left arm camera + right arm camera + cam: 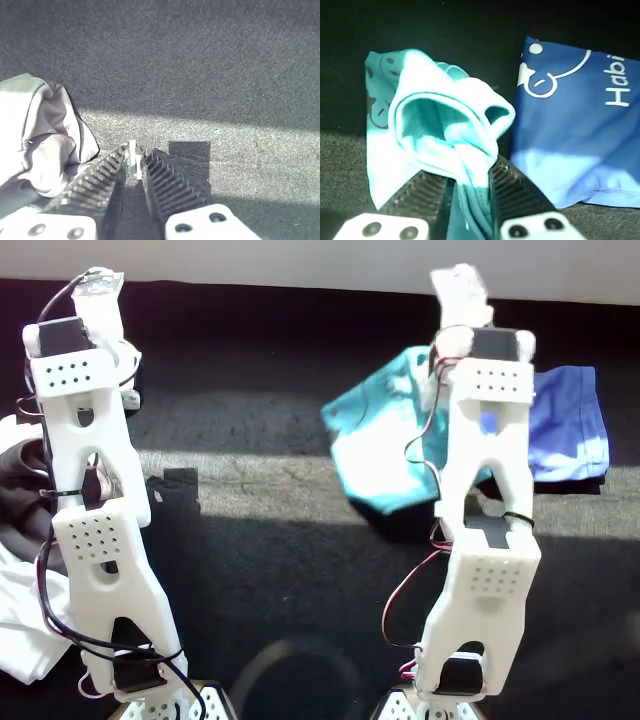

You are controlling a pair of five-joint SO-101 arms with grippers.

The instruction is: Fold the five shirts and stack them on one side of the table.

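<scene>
The right gripper has its 2 jaws pinched on a bunched fold of the teal shirt, which lies just beside the blue shirt. The left gripper is closed on nothing, well apart from the blue shirt, near a pale crumpled shirt. I think the right arm should carry the teal shirt to the right and stack it on the blue shirt.

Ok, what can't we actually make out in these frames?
High view: right arm covers where the teal shirt is held and part of the blue shirt.
High view: shirt pile cut by the edge and left arm; count unclear.
Left wrist view: pale shirt cut off by the edge.
</scene>
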